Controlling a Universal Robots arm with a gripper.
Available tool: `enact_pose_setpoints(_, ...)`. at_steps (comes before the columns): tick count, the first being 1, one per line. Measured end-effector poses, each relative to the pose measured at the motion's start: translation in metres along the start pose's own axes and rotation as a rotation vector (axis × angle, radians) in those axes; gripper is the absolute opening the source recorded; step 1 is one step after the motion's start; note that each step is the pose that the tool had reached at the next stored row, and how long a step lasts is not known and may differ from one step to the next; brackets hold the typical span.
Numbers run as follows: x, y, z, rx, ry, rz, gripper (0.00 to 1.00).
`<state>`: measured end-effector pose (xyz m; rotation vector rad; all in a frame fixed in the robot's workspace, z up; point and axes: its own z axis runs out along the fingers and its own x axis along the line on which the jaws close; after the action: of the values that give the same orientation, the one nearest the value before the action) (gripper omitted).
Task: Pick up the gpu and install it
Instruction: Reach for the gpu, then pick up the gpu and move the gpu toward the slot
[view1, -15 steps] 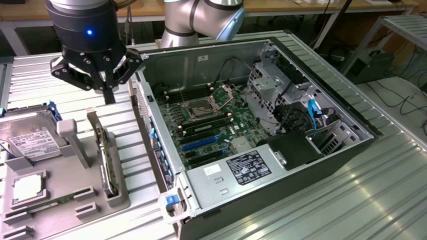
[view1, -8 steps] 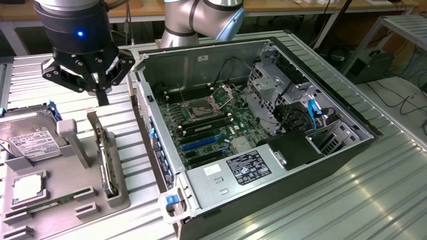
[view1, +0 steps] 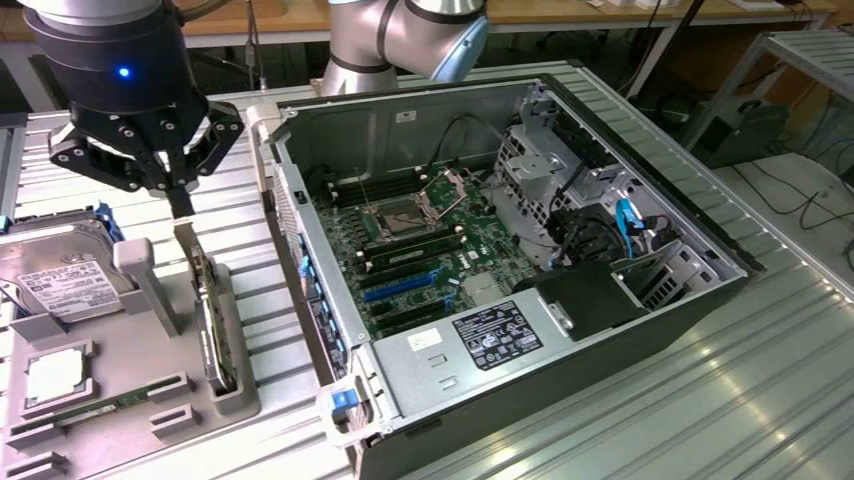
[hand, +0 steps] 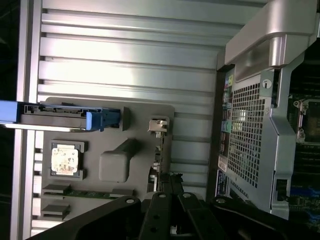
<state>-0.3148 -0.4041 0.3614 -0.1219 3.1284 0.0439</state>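
- Standing on its long edge in a slot of the grey parts tray (view1: 134, 350), the gpu (view1: 210, 312) has its silver bracket (view1: 188, 250) at the end nearest the arm.
- The gripper (view1: 179, 205) hangs with its fingers pressed together and nothing between them.
- Likely trouble: with the fingers closed like this, a descent would land on the card's top edge or on the bracket instead of straddling it. That could tip the card or jam it in its slot.
- A grasp taken this close to the bracket end might also let the long card swing, making a snag on the slot wall probable.
- In the exterior view the gpu lies at 6 o'clock from the fingertips, just beneath them, and appears to be apart from them.
- At 9 o'clock from the gpu sits the hard drive (view1: 54, 275) with its white label. At 7 to 8 o'clock lie the CPU (view1: 56, 377) and the green RAM stick (view1: 100, 408).
- At 3 o'clock stands the open computer case (view1: 441, 100), near the tray, with its motherboard (view1: 414, 230) exposed.
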Motion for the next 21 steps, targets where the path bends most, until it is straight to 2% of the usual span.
enact_pose_setpoints(2, 0.0026, 0.0002, 0.0002, 0.0000, 0.0002, -0.002, 0.11)
enact_pose_setpoints(17, 0.0026, 0.0002, 0.0002, 0.0000, 0.0001, -0.002, 0.11)
enact_pose_setpoints(20, 0.0026, 0.0002, 0.0002, 0.0000, 0.0001, -0.002, 0.30)
enact_pose_setpoints(21, 0.0026, 0.0002, 0.0002, 0.0000, 0.0001, -0.002, 0.30)
